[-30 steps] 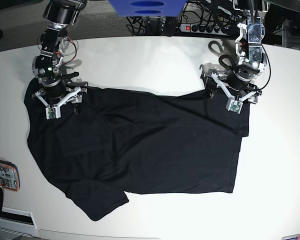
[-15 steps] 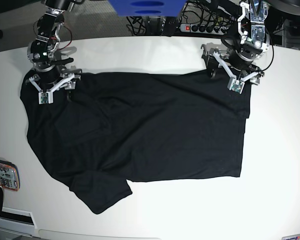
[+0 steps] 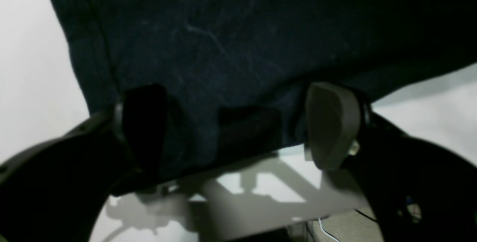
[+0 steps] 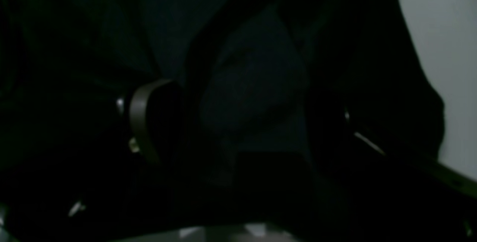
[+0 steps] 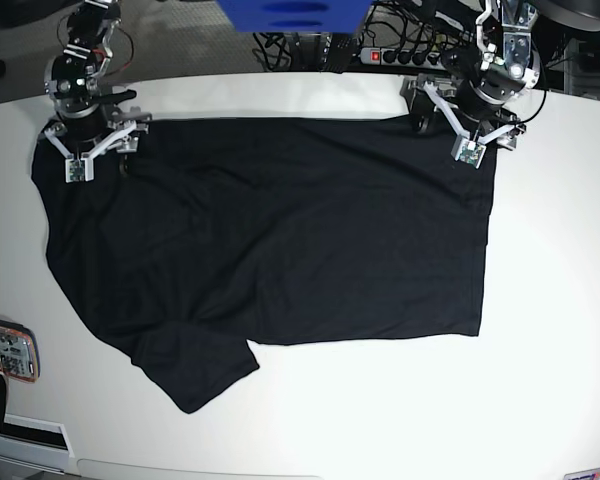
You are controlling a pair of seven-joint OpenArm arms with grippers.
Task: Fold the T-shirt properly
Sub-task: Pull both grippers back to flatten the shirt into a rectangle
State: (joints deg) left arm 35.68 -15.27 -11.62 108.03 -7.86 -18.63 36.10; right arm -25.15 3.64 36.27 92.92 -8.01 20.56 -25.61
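Note:
The black T-shirt (image 5: 270, 230) lies spread flat on the white table (image 5: 550, 300), its far edge straight along the back and one sleeve (image 5: 200, 375) sticking out at the near left. My left gripper (image 5: 462, 128) sits on the shirt's far right corner. In the left wrist view its fingers (image 3: 331, 123) stand wide apart, open, with the T-shirt (image 3: 238, 41) hem flat between them. My right gripper (image 5: 88, 140) rests on the far left corner. The right wrist view is dark, and its fingers (image 4: 149, 119) are apart over the T-shirt (image 4: 253, 85).
A device in an orange case (image 5: 5, 350) lies at the table's left edge. Behind the table's far edge are a power strip (image 5: 410, 57), cables and a blue object (image 5: 290, 15). Bare white tabletop shows right of and in front of the shirt.
Both grippers have moved toward the table's far edge. The shirt's far edge went with them, and the cloth now lies stretched straighter and flatter.

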